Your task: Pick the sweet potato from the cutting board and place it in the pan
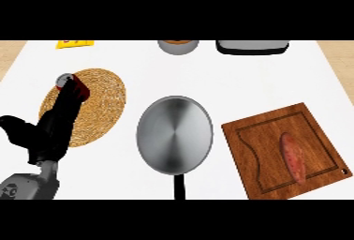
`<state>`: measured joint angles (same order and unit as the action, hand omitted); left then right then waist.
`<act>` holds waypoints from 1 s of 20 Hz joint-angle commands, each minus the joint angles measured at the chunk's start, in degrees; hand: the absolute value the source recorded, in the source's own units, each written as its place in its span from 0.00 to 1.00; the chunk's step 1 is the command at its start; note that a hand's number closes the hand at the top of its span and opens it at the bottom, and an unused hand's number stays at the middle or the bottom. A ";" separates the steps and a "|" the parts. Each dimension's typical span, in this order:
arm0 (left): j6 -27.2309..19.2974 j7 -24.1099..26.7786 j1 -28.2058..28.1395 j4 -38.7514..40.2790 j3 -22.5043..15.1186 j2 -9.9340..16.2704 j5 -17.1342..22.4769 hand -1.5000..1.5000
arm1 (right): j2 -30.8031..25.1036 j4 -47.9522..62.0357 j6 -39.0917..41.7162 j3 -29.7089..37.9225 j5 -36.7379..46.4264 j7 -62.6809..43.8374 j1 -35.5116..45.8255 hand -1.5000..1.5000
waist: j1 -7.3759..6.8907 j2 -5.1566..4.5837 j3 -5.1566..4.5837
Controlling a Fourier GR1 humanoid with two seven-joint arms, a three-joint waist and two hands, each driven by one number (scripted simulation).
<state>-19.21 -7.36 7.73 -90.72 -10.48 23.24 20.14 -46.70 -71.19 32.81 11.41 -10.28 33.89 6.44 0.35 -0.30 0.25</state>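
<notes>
The sweet potato (pixel 291 156) lies on the cutting board (pixel 259 140) at the right, long axis running near to far. The pan (pixel 173 135) sits just left of it. Only the left hand (pixel 52 126) shows, far left over a woven mat (pixel 104 103), fingers straight, holding nothing.

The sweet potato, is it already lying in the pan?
No. The sweet potato lies on the wooden cutting board at the right, and the pan beside it holds nothing.
</notes>
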 commanded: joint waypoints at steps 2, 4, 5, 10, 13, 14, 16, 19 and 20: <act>0.77 -0.48 1.05 0.40 0.42 -0.52 0.08 0.50 | -6.82 5.52 2.19 -0.21 10.41 15.28 1.41 0.00 | -1.14 -0.02 -0.07; 2.37 -3.09 2.60 -0.38 1.11 0.60 1.17 0.50 | -7.52 7.36 2.38 -1.69 10.64 15.77 4.83 0.00 | -1.39 0.01 -0.12; 2.68 -1.26 0.96 -0.56 1.98 0.94 0.98 0.50 | -8.96 7.49 3.48 -2.01 10.70 16.61 4.49 0.00 | -1.40 0.08 -0.15; 2.65 -1.38 0.77 -0.29 0.40 -0.68 -0.16 0.50 | -11.93 1.95 -2.38 -9.47 19.33 12.23 7.92 0.00 | -1.46 0.14 -0.22; 3.13 -0.49 2.45 2.51 1.71 -1.13 -0.35 0.50 | -11.63 1.55 -6.19 -13.77 25.43 13.24 8.73 0.00 | -1.11 0.06 -0.23; 3.40 0.27 5.18 6.45 1.46 -2.29 -0.99 0.50 | -9.63 -0.23 -7.29 -16.13 26.73 9.13 10.89 0.00 | -0.92 -0.05 -0.27; 1.71 -2.74 4.90 2.55 1.62 -1.54 -1.42 0.50 | -9.78 -3.64 -6.34 -18.86 28.65 5.41 12.62 0.00 | -1.22 0.17 -0.27; 4.13 -1.30 3.43 3.17 3.01 -0.82 0.01 0.50 | -11.52 -3.81 -5.42 -24.20 34.76 5.12 11.95 0.00 | -1.51 0.10 -0.28; 2.77 -1.50 2.52 1.08 1.39 -1.88 -1.10 0.50 | -12.89 -5.27 -4.63 -26.25 36.33 5.35 8.95 0.00 | -1.10 0.31 -0.27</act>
<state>-15.99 -8.52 10.85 -88.36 -8.59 21.86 19.65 -57.61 -74.03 25.19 -8.98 19.93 38.56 17.11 -0.98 -0.17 -0.03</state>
